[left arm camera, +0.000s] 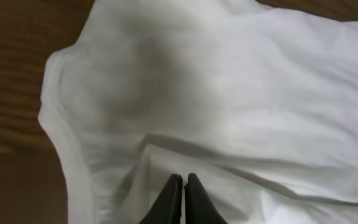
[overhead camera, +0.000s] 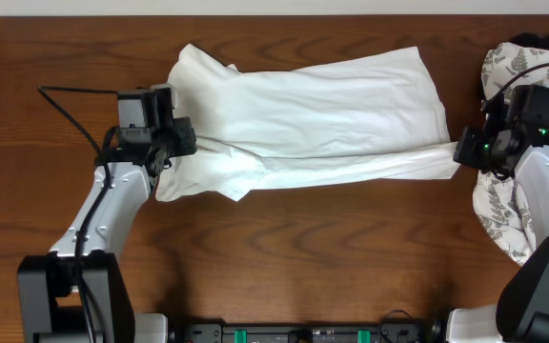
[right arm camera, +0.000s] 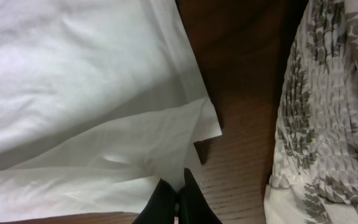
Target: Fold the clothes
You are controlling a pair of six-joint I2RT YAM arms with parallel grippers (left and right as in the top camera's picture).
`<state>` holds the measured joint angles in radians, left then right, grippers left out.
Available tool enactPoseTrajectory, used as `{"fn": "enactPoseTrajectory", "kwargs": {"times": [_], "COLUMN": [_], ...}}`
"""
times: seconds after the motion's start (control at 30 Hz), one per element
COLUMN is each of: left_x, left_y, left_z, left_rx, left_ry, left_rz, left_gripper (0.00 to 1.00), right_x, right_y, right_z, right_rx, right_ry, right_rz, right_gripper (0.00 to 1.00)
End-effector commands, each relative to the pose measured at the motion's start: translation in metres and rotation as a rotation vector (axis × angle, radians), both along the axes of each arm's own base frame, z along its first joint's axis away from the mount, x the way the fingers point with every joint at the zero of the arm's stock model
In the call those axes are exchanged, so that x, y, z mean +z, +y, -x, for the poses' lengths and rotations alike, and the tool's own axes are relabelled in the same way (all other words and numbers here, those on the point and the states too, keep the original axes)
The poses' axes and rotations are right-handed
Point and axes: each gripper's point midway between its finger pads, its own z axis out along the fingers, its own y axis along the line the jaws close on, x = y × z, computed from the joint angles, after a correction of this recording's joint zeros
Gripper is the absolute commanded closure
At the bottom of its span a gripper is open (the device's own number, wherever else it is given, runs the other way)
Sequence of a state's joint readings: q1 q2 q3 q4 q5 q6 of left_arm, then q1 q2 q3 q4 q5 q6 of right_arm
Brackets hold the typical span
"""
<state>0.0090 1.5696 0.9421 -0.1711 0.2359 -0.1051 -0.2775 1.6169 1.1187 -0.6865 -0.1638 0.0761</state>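
**Item 1:** T-shirt (overhead camera: 322, 105), white, 1 pc. Lay spread crosswise on worktop (overhead camera: 303, 267), long axis L–R, nearer the far edge than the near one. A long band along its near side was set off from the body by a crease running btwn the two claws. One end bunched up at far L; surface wrinkled throughout.

**Item 2:** left gripper (overhead camera: 181, 143). Sat at the shirt's L end, near side. Claw was narrow, fingers (left arm camera: 174, 199) pressed together and holding nothing, above the T-shirt fabric. Wrist view showed cloth lying below the empty tips.

**Item 3:** right gripper (overhead camera: 465, 151). Sat at the shirt's R end, near-side corner. Claw was narrow, tips closed on the hem, fabric drawn to a point there. A loose hem corner lay just beyond the tips on bare wood.

**Item 4:** fern-print cloth (overhead camera: 532, 71), white w/ grey leaves, crumpled. Lay along the worktop's R edge, from the far-R corner toward the near side, partly under the R arm. It was apart from the T-shirt, w/ a strip of wood btwn.
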Motion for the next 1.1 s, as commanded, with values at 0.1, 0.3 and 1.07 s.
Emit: {"fn": "enactPoseTrajectory", "kwargs": {"times": [0.1,0.3,1.07], "left_x": [-0.01,-0.002,-0.002], "left_y": [0.009,0.011,-0.063], "left_z": [-0.008,-0.002,0.072], "left_rx": [0.036,0.041,-0.21], "left_ry": [0.014,0.087,0.388], "left_rz": [-0.039,-0.056,-0.26], "left_gripper": [0.94,0.94,0.93], "right_x": [-0.003,-0.004,-0.003], "right_y": [0.0,0.0,-0.001], "right_z": [0.002,0.003,0.0], "right_rx": [-0.014,-0.014,-0.014], "right_ry": [0.012,0.014,0.002], "right_rz": [-0.01,-0.01,-0.007], "right_gripper": [0.99,0.99,0.99]}}
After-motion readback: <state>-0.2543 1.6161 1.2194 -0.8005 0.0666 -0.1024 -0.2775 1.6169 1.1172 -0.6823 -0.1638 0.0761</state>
